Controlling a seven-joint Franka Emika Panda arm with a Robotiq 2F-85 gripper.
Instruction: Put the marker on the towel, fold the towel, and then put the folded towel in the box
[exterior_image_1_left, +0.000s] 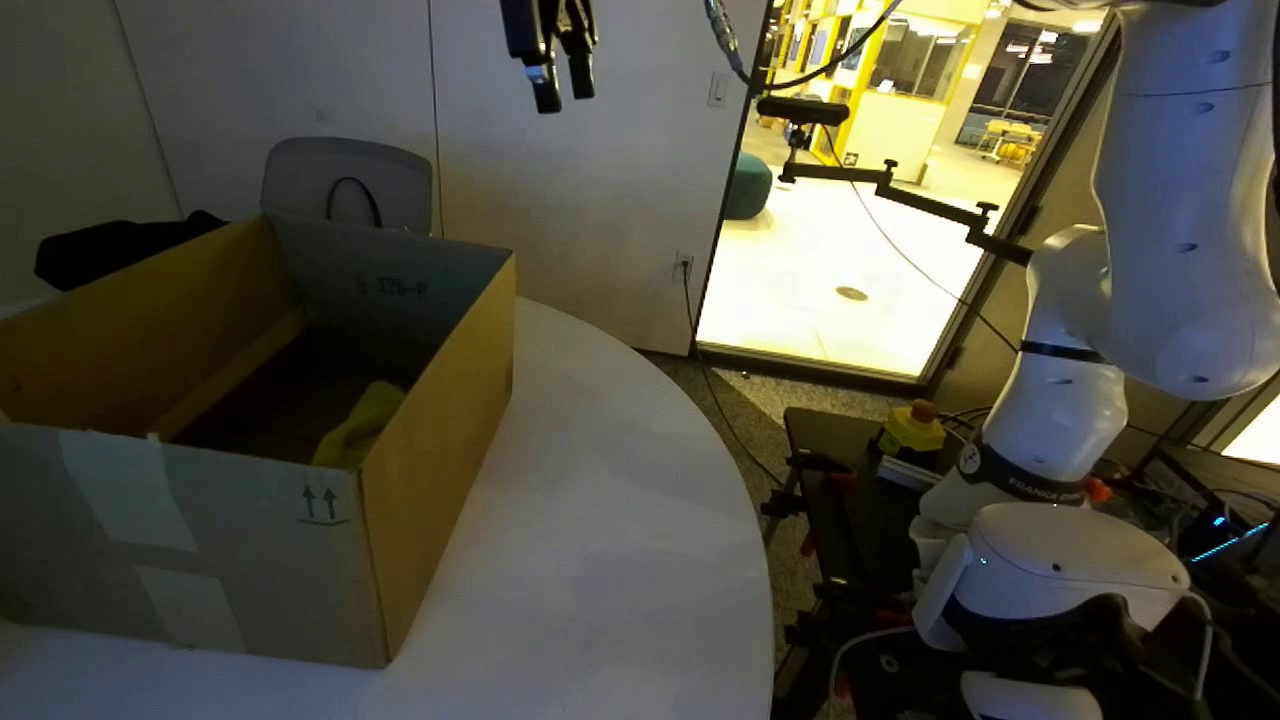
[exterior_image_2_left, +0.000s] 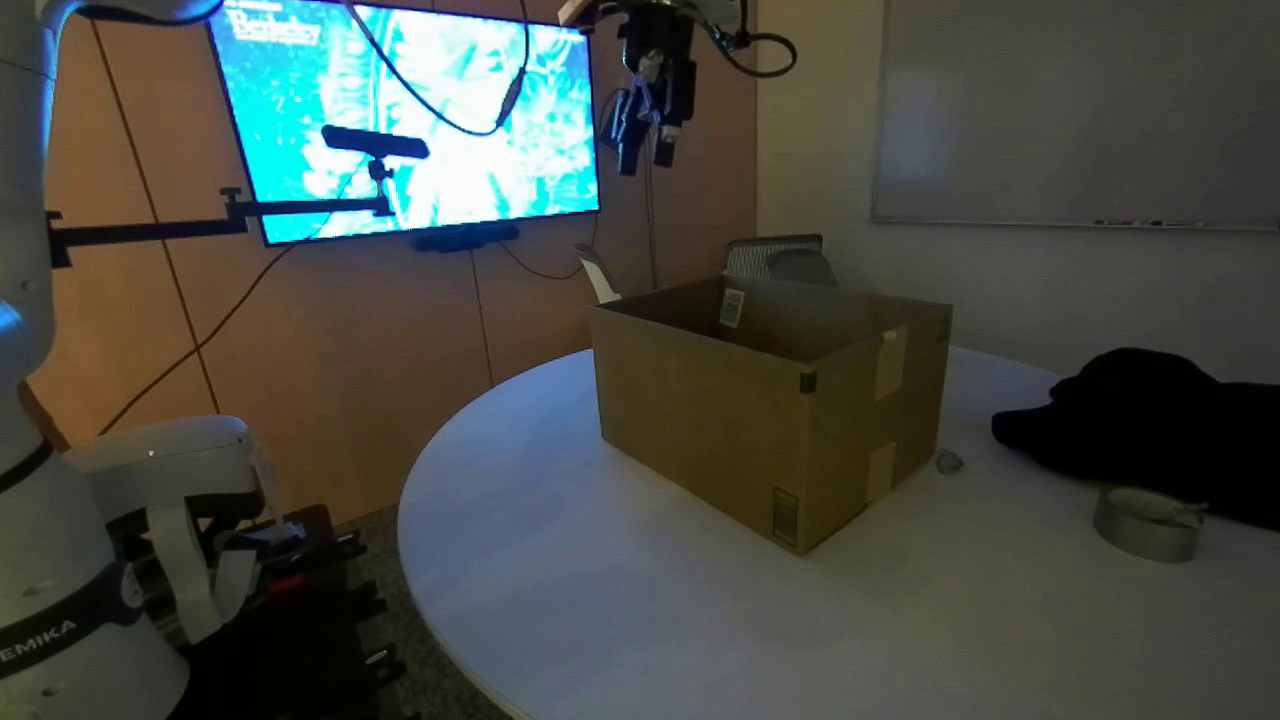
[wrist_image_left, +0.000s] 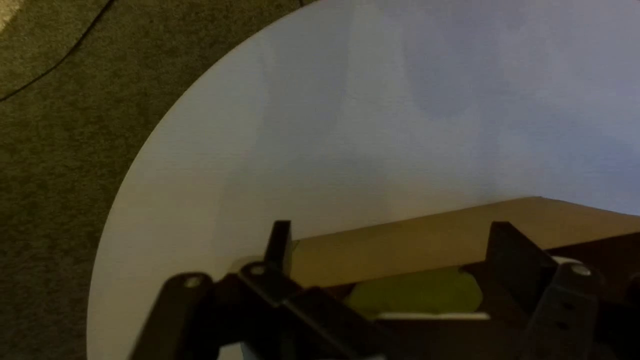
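1. In an exterior view, noted open-topped cardboard box (exterior_image_1_left: 275, 560) between 8 and 9 o'clock, standing upright on white table (exterior_image_1_left: 620, 560).
2. Found yellow-green towel (exterior_image_1_left: 358, 430) inside box, between 4 and 5 o'clock of its opening, partly hidden by nearer walls; unable to confirm contact with side wall.
3. Located gripper (exterior_image_1_left: 565, 95) just short of 12 o'clock, pointing down, well above table. Listed robot arm (exterior_image_1_left: 1170, 250) at 3 o'clock and grey chair (exterior_image_1_left: 300, 185) at 10 o'clock.
4. In an exterior view, observed gripper (exterior_image_2_left: 645, 165) at 12 o'clock, higher than box (exterior_image_2_left: 700, 435) and well apart from it. Noted lit screen (exterior_image_2_left: 450, 60) at 11 o'clock.
5. Sighted box just off centre towards 4 o'clock, mostly closed to view inside. Recorded on table black bundle (exterior_image_2_left: 1150, 420) at 3 o'clock and, near it, tape roll (exterior_image_2_left: 1145, 540) at 4 o'clock.
6. In wrist view, found gripper spread wide, holding nothing, with fingers (wrist_image_left: 517, 264) at 7 and 4 o'clock.
7. Sighted towel (wrist_image_left: 417, 292) between 4 and 5 o'clock, through gap between fingers, lying ungripped inside box, beside its wall. Noted carpet (wrist_image_left: 45, 200) at 9 o'clock.
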